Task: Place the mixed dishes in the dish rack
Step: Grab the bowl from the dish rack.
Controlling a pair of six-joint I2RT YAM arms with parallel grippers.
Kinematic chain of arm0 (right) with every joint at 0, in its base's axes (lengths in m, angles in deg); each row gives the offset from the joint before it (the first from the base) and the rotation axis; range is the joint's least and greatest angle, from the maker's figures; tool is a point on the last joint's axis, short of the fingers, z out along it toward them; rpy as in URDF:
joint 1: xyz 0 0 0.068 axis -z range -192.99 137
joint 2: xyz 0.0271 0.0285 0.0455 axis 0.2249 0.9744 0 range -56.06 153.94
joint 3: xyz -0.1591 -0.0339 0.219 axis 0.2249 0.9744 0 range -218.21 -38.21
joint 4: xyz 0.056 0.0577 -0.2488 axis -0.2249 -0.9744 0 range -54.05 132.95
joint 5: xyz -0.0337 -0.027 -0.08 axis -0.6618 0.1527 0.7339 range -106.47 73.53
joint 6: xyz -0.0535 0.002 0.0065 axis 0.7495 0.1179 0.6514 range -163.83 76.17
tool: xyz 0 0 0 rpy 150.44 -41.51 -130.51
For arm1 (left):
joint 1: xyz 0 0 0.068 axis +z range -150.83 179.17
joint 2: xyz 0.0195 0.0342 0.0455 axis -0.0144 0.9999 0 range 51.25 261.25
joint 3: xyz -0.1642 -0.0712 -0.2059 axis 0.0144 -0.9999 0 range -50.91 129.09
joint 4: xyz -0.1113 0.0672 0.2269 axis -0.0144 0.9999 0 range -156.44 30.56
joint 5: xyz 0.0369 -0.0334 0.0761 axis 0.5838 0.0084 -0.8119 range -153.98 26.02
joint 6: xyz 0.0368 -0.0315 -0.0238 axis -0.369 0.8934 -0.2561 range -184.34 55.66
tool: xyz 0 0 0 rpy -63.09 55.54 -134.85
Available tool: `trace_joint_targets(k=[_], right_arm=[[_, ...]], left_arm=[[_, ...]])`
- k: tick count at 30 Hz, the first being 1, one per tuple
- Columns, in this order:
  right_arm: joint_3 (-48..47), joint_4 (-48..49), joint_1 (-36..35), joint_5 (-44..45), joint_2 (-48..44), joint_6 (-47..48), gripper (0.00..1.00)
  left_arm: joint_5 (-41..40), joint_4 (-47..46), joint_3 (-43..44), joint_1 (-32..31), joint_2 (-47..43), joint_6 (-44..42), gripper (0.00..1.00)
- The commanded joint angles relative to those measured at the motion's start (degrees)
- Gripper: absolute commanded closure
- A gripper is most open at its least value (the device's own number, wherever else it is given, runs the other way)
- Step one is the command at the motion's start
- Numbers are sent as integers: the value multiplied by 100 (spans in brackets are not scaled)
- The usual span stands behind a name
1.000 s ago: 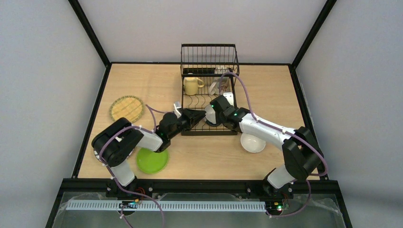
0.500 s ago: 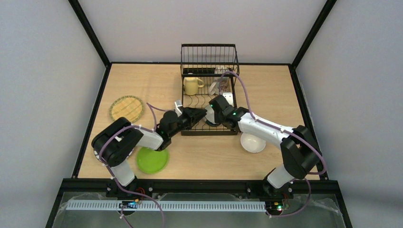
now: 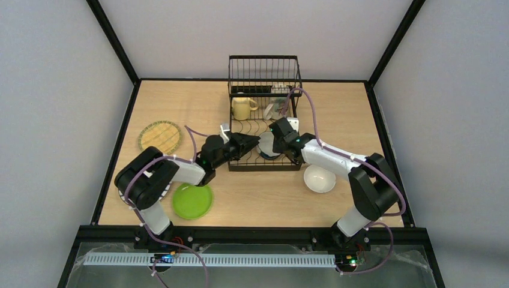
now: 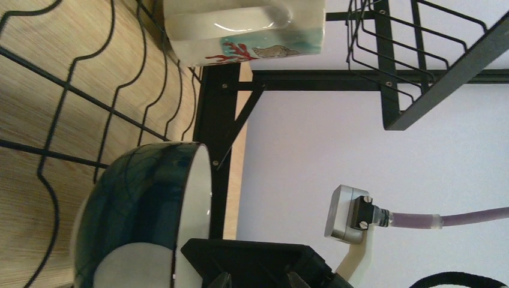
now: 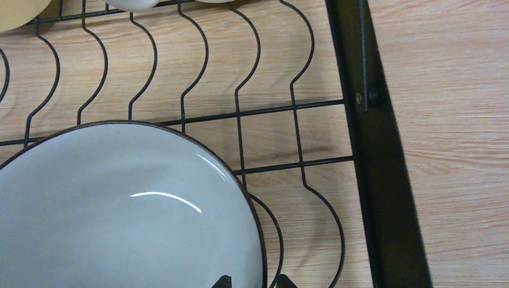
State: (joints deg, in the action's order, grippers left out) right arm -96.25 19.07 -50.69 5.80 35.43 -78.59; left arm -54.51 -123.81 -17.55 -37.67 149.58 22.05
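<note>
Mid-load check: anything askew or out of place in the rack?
Nothing spilled or broken. The blue bowl is open side up over the dish rack's near wires rather than standing in a slot, the right gripper astride its rim.

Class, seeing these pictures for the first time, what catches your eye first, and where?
The dish rack at the far middle stands out: there the left gripper and right gripper flank a blue bowl with its open side up. Then the lime green plate at the near left and the white bowl off the rack's near right corner.
</note>
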Motion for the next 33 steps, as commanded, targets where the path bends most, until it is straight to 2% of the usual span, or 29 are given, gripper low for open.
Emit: trace_joint_targets(k=[1,6,9,15,21,26,33], right_arm=[[145,261,16,-352,116,-362,65],[217,273,16,-460,125,-477,94],[237,241,16,-523,134,-541,100],[320,275,17,-406,-38,-505,100],[304,620,17,89,-373,193,100],[257,1112,16,615,-728,1153,100],[255,2022,16,1028,-1188,2586,100]], left_arm=[[154,390,115,104,-199,-308,49],[203,616,115,154,-334,-384,48],[254,677,111,155,-386,-378,45],[363,894,117,165,-507,-376,31],[728,1534,421,189,-609,-474,15],[944,2375,923,195,-752,-665,9],[1196,3556,1713,204,-737,-768,6]])
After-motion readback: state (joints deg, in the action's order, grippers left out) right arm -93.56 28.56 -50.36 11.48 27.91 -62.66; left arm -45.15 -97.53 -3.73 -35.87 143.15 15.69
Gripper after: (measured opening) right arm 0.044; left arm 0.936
